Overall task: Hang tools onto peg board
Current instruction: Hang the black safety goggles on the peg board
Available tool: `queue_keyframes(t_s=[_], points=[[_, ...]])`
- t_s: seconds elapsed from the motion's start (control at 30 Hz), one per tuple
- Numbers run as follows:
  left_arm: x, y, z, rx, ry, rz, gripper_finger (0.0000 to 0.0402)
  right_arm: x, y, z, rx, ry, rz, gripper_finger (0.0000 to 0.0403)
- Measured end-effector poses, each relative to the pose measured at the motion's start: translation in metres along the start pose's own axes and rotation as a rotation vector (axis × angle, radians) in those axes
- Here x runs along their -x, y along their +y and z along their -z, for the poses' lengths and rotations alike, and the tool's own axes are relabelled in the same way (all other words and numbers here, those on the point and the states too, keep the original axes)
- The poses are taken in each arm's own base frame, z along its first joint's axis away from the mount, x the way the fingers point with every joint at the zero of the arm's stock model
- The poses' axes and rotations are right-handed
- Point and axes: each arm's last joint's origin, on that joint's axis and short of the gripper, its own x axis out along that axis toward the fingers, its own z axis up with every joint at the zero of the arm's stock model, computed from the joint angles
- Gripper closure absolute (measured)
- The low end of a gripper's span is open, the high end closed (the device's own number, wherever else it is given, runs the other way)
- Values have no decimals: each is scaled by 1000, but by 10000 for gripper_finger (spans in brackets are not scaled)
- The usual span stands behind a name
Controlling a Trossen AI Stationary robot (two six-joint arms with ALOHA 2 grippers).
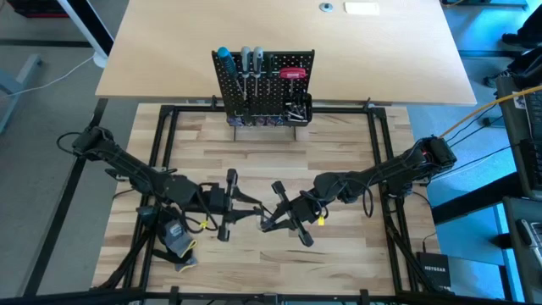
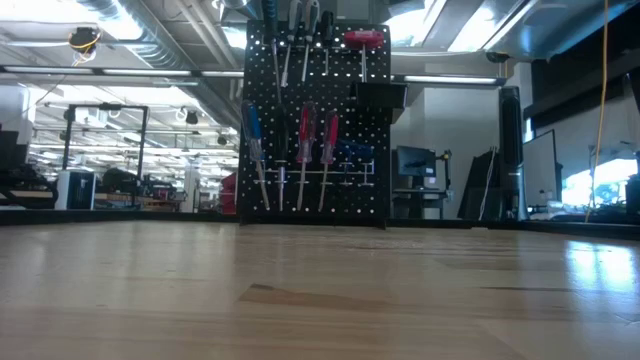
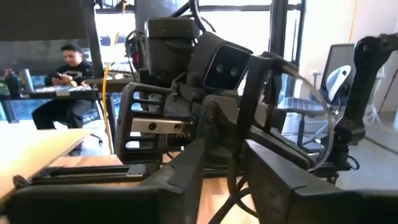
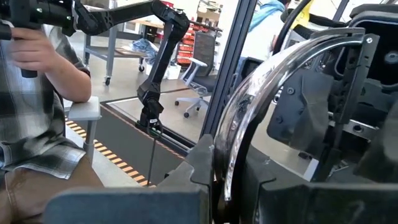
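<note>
From above, we see the peg board (image 1: 262,85) upright at the counter's (image 1: 254,169) far edge, tools (image 1: 246,72) hung. Both grippers meet well short of it: right gripper (image 1: 273,222) clenched on a thin curved piece, left gripper (image 1: 251,212) indeterminate. Wrist views: we keep grippers aligned, transfer slowly.

One peg board (image 1: 264,80) (two hands (image 1: 254,212))

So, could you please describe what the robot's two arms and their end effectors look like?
Both arms, left arm and right arm, are dark and slim, jointed, with black cables looped along them. Each ends in a two-finger black end effector: the left end effector and the right end effector. Small yellow tags show near the wrists.
</note>
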Motion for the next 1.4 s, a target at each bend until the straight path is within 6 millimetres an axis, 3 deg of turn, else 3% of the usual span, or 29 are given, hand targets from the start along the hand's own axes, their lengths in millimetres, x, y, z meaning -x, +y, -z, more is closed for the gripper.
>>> queue_keyframes(t_s=[0.23, 0.63, 1.03, 1.23, 1.4], points=[[1, -1, 1, -84, 24, -16, 388, 0, 1, 1, -3, 8, 0, 371], [26, -3, -13, -254, 85, -173, 396, 0, 0, 2, -46, 20, 14, 371], [24, 1, -9, -271, 120, -190, 361, 0, -2, 1, -43, 31, 104, 371], [25, 0, -8, -273, 133, -185, 305, 0, -2, 1, -43, 30, 106, 371], [44, 4, -19, -246, 161, -161, 261, 1, -3, -1, -42, 35, 131, 371]])
